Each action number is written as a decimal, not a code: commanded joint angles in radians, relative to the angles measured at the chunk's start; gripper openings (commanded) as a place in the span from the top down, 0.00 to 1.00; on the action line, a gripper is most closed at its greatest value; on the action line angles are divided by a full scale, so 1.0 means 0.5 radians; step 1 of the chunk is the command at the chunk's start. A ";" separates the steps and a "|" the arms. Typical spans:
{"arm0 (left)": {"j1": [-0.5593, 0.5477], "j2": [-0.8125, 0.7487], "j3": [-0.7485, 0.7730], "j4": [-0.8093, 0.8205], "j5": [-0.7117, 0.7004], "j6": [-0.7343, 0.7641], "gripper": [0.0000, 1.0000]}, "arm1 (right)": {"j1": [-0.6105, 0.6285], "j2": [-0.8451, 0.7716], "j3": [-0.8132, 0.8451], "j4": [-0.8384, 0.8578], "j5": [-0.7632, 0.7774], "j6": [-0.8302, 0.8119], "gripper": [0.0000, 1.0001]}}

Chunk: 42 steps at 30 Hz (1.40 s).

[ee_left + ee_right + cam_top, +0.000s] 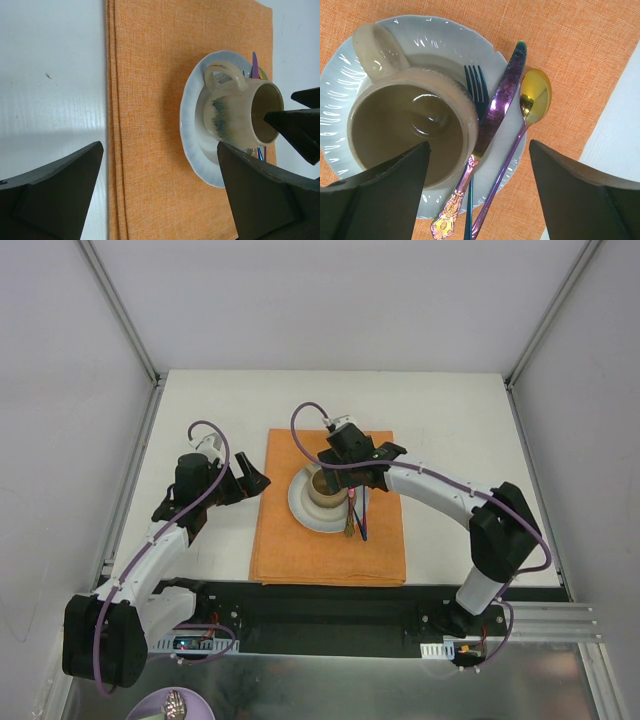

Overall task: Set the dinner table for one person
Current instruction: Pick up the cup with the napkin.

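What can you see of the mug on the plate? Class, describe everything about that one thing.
The mug looks like glazed ceramic, cream-beige with a blue-green drip streak down its side and one loop handle. It stands upright and empty, its glossy inside bare. It sits off-centre on the white scalloped plate, handle turned away from the fork. The plate lies on the orange placemat. The fork's tines lie close beside the mug's wall, but whether they touch is unclear.
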 commanded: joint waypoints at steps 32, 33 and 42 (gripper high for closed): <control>-0.022 -0.038 -0.029 -0.023 -0.084 0.038 0.01 | 0.054 0.145 0.078 0.083 -0.090 -0.003 0.99; -0.022 -0.035 -0.029 -0.026 -0.087 0.038 0.01 | 0.057 0.133 0.087 0.077 -0.084 0.000 0.99; -0.022 -0.010 -0.023 -0.023 -0.087 0.032 0.01 | 0.054 -0.042 0.314 -0.064 -0.014 -0.019 0.99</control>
